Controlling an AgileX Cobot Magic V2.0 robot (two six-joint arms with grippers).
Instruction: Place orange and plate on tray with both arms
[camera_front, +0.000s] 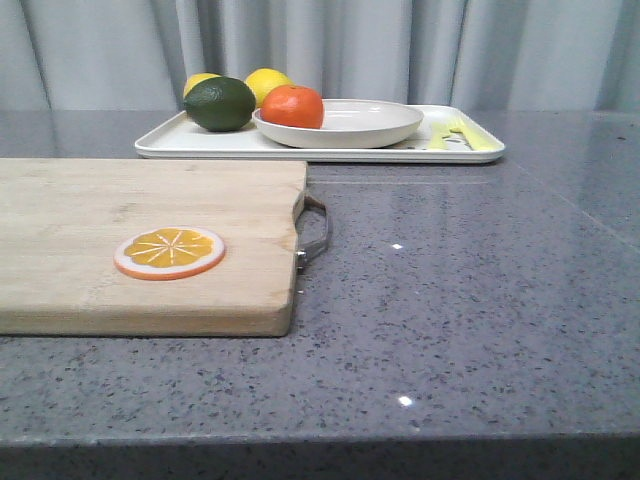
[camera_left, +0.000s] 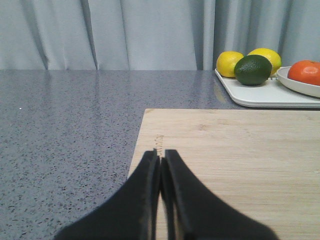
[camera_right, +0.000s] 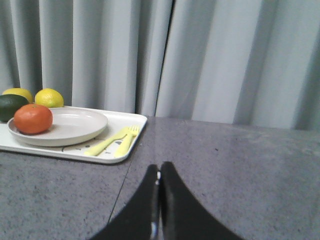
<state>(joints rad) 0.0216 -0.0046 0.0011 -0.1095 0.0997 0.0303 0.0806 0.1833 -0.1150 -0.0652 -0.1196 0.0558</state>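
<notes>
Orange (camera_front: 293, 106) sits in the plate (camera_front: 350, 125), plate's on the tray (camera_front: 300, 143), upper middle of the front frame, so imo the job looks done. Left claw (camera_left: 161, 165) is pinched shut w/ nothing in it, over the cutting board (camera_left: 235, 160). Right claw (camera_right: 159, 177) is closed and empty too, above bare bench (camera_right: 225, 170). Best move now: keep both arms back, don't bump the tray.

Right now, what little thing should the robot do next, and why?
Probably nothing more than keep both arms back: the orange already sits on the plate, the plate rests on the tray, and both grippers, left and right, are shut and empty.
</notes>
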